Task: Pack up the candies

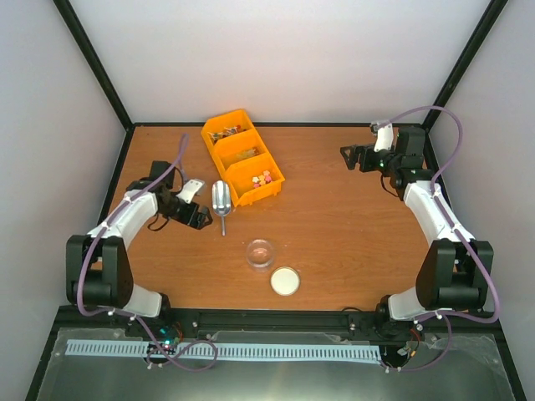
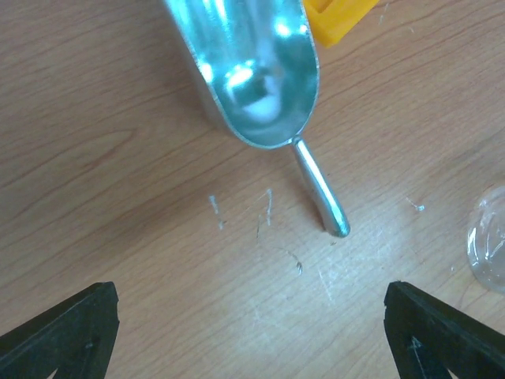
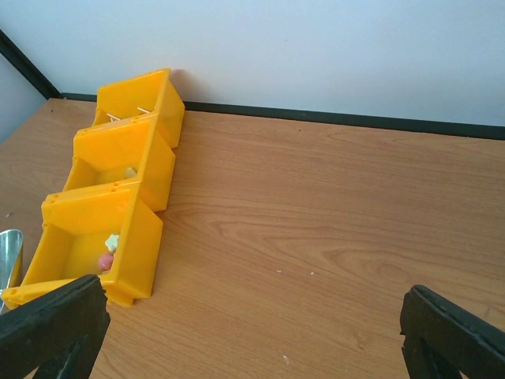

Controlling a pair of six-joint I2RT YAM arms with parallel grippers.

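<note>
My left gripper (image 2: 249, 320) gaped wide, holding nothing, the scoop (image 2: 260, 71) just ahead; my right gripper (image 3: 252, 320) gaped empty too, candies (image 3: 108, 253) ahead to its left.

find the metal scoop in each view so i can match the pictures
top external: scoop left of centre, beside the yellow bin's near end, handle toward the near edge
left wrist: scoop top centre, bowl at the top edge, handle running down-right
right wrist: scoop only a sliver at the far left edge
shared landmark: the yellow bin beside the scoop
</note>
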